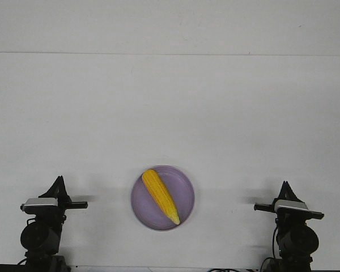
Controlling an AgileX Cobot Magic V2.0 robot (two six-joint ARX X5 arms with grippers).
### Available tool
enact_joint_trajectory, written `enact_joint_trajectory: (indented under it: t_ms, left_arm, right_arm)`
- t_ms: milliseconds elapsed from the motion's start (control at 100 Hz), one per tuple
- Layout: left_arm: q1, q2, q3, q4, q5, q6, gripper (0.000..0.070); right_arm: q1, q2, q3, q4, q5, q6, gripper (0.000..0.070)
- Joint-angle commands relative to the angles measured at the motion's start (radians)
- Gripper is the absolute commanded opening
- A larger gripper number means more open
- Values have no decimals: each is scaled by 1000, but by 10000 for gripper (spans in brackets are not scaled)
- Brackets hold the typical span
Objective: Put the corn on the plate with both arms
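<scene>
The corn [161,196] lies on the lavender plate [185,187] in the front view, near the table's front edge, slanting from back left to its paler tip at front right. My left gripper [59,182] is at the front left, well apart from the plate. My right gripper [284,186] is at the front right, also well apart. Both point away over the table with nothing in them. From this angle the fingers overlap, but both grippers are shut.
The white table [170,113] stretches back to a far edge line. Nothing else stands on it.
</scene>
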Motion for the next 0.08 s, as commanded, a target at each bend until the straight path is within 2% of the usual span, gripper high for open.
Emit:
enact_joint_trajectory:
  t_ms: [0, 70]
  left_arm:
    - [2, -2, -21, 11, 2, 8, 15]
    - [2, -2, -21, 11, 2, 8, 15]
  right_arm:
    - [-1, -2, -3, 10, -2, 10, 17]
    - [-1, -2, -3, 10, -2, 10, 17]
